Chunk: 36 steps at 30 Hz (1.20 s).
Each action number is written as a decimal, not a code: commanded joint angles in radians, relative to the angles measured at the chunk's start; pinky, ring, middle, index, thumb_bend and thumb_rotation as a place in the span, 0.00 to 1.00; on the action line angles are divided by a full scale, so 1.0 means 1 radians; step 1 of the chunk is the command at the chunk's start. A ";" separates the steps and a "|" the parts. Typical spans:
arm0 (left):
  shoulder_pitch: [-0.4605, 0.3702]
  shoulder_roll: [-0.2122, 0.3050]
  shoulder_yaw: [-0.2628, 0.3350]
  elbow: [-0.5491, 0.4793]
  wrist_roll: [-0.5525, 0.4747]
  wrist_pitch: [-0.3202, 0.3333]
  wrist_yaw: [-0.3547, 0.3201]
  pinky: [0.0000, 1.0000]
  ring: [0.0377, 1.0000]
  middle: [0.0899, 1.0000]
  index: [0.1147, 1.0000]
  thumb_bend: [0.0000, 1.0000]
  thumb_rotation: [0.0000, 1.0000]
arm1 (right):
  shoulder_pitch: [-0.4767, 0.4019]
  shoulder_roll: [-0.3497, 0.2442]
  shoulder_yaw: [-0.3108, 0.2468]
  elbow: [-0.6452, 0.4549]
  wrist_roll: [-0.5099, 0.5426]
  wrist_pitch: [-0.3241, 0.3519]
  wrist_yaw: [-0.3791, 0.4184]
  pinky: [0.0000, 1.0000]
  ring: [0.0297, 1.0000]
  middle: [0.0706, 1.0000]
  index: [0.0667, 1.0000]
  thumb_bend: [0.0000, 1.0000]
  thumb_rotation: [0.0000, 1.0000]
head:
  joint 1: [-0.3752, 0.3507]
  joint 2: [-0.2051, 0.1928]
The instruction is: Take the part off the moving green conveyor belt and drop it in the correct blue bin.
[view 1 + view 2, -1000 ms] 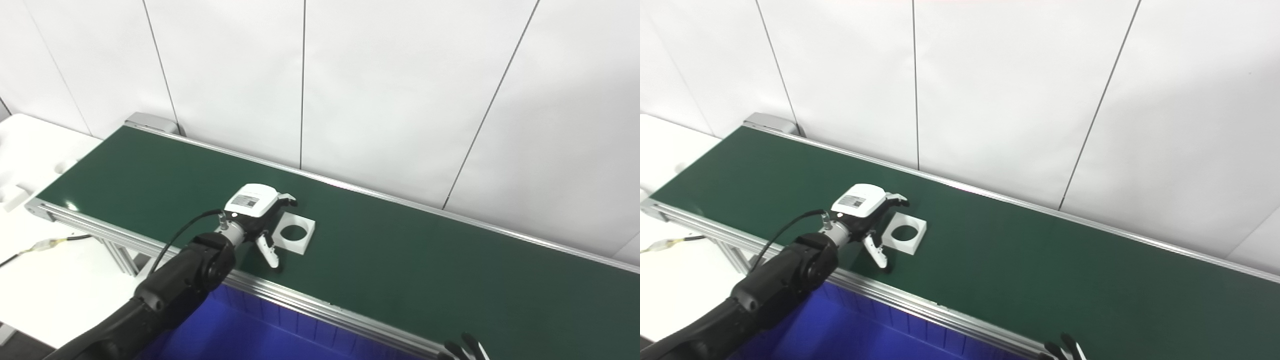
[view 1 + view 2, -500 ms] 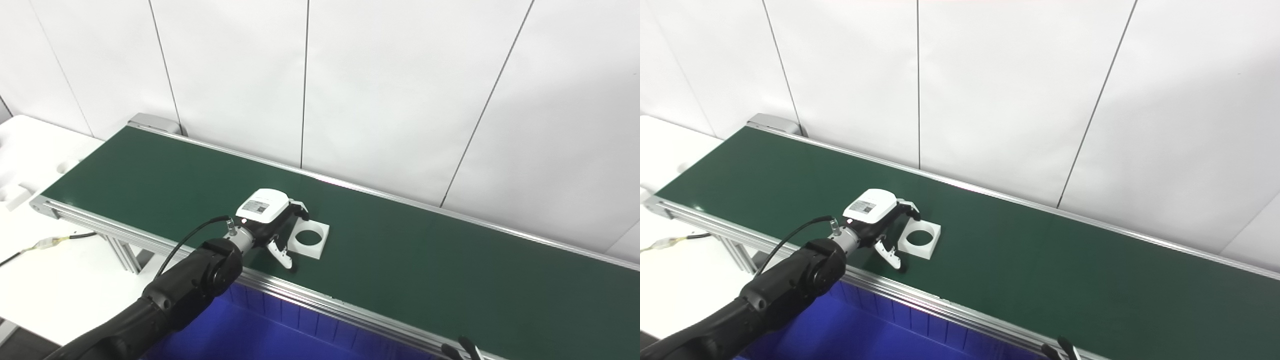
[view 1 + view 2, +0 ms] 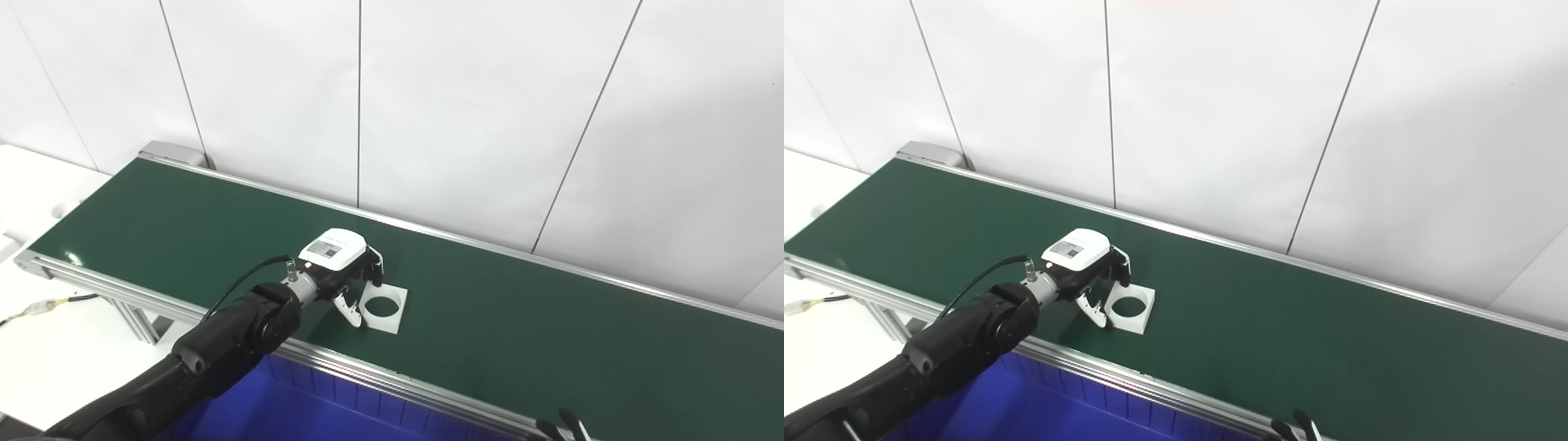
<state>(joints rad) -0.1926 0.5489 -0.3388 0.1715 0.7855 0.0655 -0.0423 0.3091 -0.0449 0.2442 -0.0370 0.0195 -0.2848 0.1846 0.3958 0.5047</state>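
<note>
A flat white square part with a round hole (image 3: pixel 387 326) lies on the green conveyor belt (image 3: pixel 520 331), near its front rail. My left hand (image 3: pixel 343 266) rests on the belt at the part's left edge. Its fingers (image 3: pixel 375 272) curl down over the far left corner, and the thumb (image 3: pixel 350 312) touches the near left edge. The part stays flat on the belt, and the fingers and thumb are still apart. Of my right hand (image 3: pixel 560 429) only dark fingertips show at the bottom edge. The same part (image 3: pixel 1136 324) and left hand (image 3: pixel 1084 260) appear in the right eye view.
A blue bin with dividers (image 3: pixel 294 410) sits below the belt's front rail (image 3: pixel 380 376). A white table (image 3: pixel 55 355) with a cable (image 3: pixel 37 306) stands at the left. White wall panels (image 3: pixel 459 110) rise right behind the belt.
The part has travelled to the right along the belt. My left hand followed it, and its fingers have curled down onto the part's left edge. The camera shifted slightly.
</note>
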 commanded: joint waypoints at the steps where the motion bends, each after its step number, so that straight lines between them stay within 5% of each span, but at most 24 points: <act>1: 0.041 0.035 -0.020 0.015 0.028 0.030 -0.075 0.59 0.50 0.41 0.45 0.52 0.00 | -0.003 0.008 0.004 -0.030 0.001 -0.062 0.002 0.69 0.78 0.83 0.93 0.67 0.56 | -0.001 0.001; 7: 0.054 0.042 0.001 -0.020 0.016 0.021 -0.060 0.63 0.53 0.43 0.43 0.52 0.00 | 0.000 0.012 0.004 -0.036 0.005 -0.055 0.002 0.69 0.78 0.83 0.93 0.67 0.53 | -0.011 0.006; 9: 0.061 0.044 0.009 -0.047 0.017 0.027 -0.061 0.55 0.48 0.40 0.45 0.52 0.00 | 0.002 0.011 0.004 -0.039 0.008 -0.052 0.003 0.69 0.78 0.83 0.93 0.67 0.54 | -0.011 0.008; 12: 0.072 0.046 0.031 -0.093 0.002 0.027 -0.075 0.56 0.49 0.41 0.44 0.52 0.00 | 0.002 0.009 0.003 -0.040 0.010 -0.054 0.005 0.69 0.78 0.83 0.93 0.68 0.54 | -0.010 0.010; 27: 0.159 0.035 0.191 -0.475 0.014 0.089 -0.168 0.58 0.48 0.38 0.45 0.52 0.00 | 0.005 -0.001 -0.001 -0.049 0.008 -0.042 0.005 0.68 0.77 0.82 0.92 0.67 0.52 | -0.013 0.017; 36: 0.185 0.029 0.261 -0.609 0.029 0.094 -0.222 0.61 0.51 0.40 0.45 0.52 0.00 | 0.003 -0.004 0.000 -0.047 0.007 -0.044 0.007 0.69 0.78 0.83 0.92 0.67 0.53 | -0.012 0.018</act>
<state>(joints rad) 0.0028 0.5573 -0.1013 -0.3977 0.7996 0.1547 -0.2650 0.3163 -0.0503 0.2430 -0.0468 0.0202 -0.2853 0.1852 0.3835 0.5216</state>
